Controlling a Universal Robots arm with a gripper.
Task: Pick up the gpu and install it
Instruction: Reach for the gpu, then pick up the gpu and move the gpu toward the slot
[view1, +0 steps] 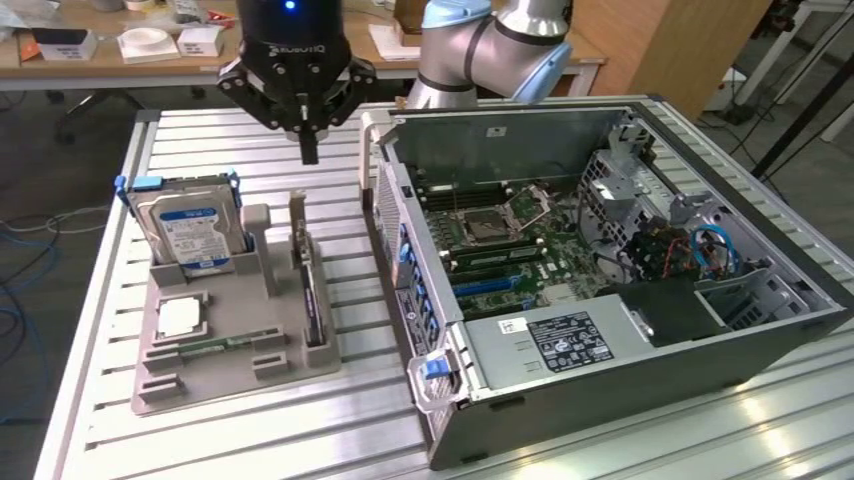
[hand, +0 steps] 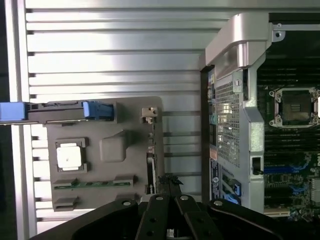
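1. The gpu (view1: 308, 290) (hand: 150, 167) stands on edge in a slot of the gray tray (view1: 254, 300) (hand: 100, 127), on the tray's side nearest the open computer case (view1: 601, 250) (hand: 250, 125).
2. The gripper (view1: 310, 150) (hand: 170, 182) hangs above the tray, clear of the gpu. Its jaws are together and hold nothing.
3. Also in the tray: a hard drive (view1: 194, 232) upright at the side away from the case, a processor chip (view1: 178, 317) (hand: 67, 156) lying flat, and a memory stick (view1: 214, 345).
4. Tray and case both sit on the slatted counter (view1: 267, 440).
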